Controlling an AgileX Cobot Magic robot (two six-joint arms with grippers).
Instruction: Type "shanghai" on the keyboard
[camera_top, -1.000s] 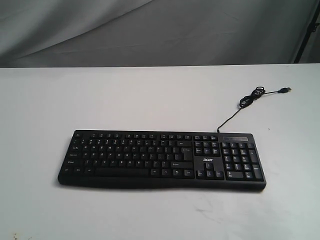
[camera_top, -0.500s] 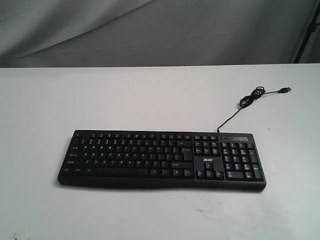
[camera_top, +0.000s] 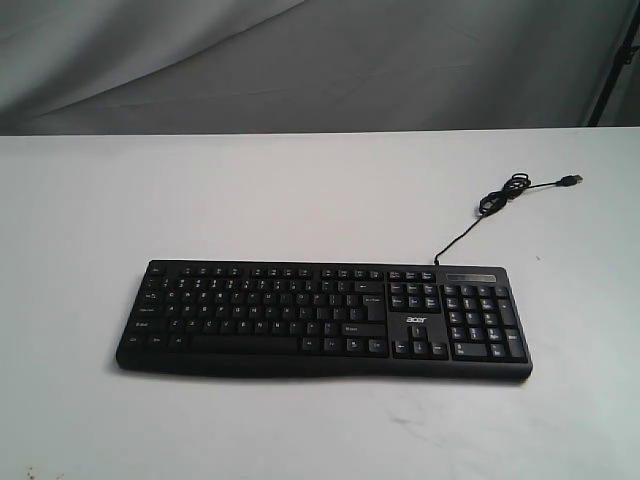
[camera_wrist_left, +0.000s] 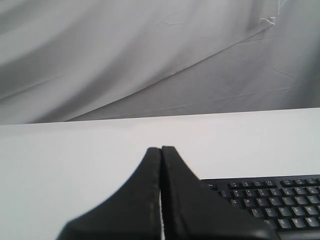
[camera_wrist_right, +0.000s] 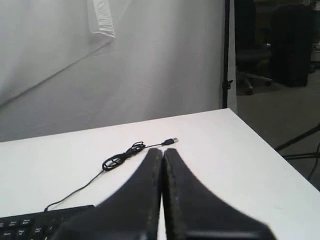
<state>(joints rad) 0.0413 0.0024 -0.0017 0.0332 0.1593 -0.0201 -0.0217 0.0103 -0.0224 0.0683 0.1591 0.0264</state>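
The long black keyboard (camera_top: 325, 320) lies flat on the white table, number pad and white logo at its right end. Its thin black cable (camera_top: 500, 195) runs back right to a loose coil and a USB plug. Neither arm shows in the exterior view. In the left wrist view my left gripper (camera_wrist_left: 161, 149) is shut with nothing in it, off the keyboard's (camera_wrist_left: 272, 200) left end. In the right wrist view my right gripper (camera_wrist_right: 163, 150) is also shut and empty, with the cable (camera_wrist_right: 125, 156) beyond its tips and a keyboard corner (camera_wrist_right: 30, 222) to one side.
The white table (camera_top: 300, 200) runs back to a grey cloth backdrop (camera_top: 320, 60). A black stand leg (camera_top: 612, 70) shows at the far right, past the table's edge. An office chair (camera_wrist_right: 252, 60) stands off the table in the right wrist view.
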